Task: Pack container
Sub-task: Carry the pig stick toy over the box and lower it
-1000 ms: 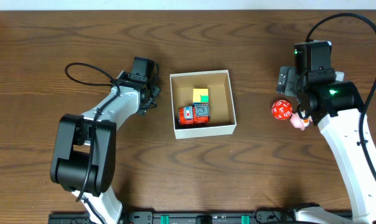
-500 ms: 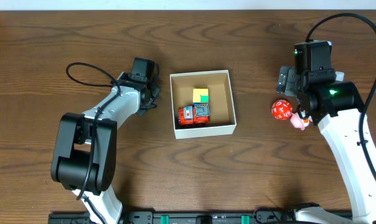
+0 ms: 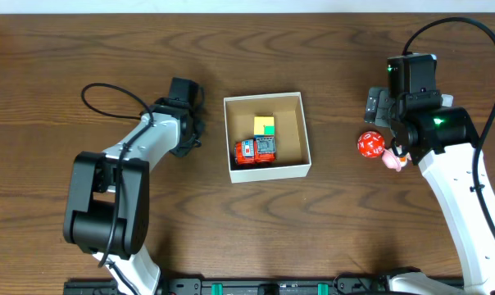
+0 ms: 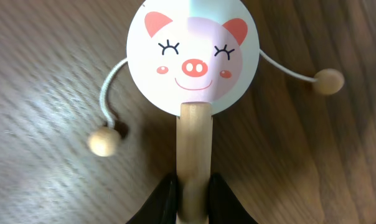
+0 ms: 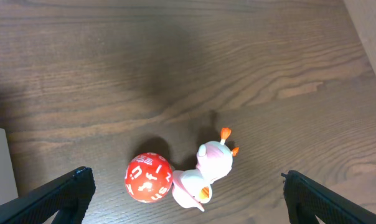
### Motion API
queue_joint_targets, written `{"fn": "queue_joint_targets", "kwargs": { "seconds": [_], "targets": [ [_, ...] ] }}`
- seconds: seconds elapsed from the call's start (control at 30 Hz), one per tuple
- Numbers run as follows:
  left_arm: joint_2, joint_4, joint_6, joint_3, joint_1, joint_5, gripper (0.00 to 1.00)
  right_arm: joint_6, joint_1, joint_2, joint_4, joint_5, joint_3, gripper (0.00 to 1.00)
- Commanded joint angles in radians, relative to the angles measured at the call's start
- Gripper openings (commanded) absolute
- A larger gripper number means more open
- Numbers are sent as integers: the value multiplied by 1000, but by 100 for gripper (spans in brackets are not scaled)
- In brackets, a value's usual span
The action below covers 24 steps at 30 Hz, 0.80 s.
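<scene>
The container [image 3: 264, 97], a white-walled square box with a brown inside, sits mid-table and holds a red toy car [image 3: 247, 152] and a yellow-and-green block [image 3: 265, 125]. Left of it, my left gripper [image 3: 190, 135] is low over the table. In the left wrist view, that gripper [image 4: 193, 186] is shut on the wooden handle [image 4: 194, 143] of a pig-faced rattle drum [image 4: 194, 56] lying flat. My right gripper [image 5: 188, 182] hangs open above a red lettered ball [image 5: 149, 177] and a pink toy [image 5: 206, 171], touching neither.
The rattle's two bead strings spread out, with a bead [image 4: 104, 141] on one side and a bead [image 4: 329, 81] on the other. The ball [image 3: 370, 146] and the pink toy [image 3: 392, 160] lie right of the container, touching each other. Bare wood surrounds everything.
My left gripper has closed onto the rattle's handle, and its wrist has shifted slightly left, away from the container. The right arm and the toys have not moved.
</scene>
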Motion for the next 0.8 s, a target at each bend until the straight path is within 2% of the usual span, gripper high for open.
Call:
{"fn": "queue_joint_targets", "kwargs": {
  "seconds": [0.0,0.17,0.37,0.77],
  "targets": [
    [-60,-9,72,2,26,-4,14,2,-3,-13,-1,13,10,99],
    [-104,-16,211,2,43,-4,6,2,-3,-13,-1,13,10,99],
    [-163,-21,353,2,42,56,6,2,-3,-13,-1,13,10,99],
    [-313,-10,587,2,42,455,6,2,-3,-13,-1,13,10,99]
  ]
}}
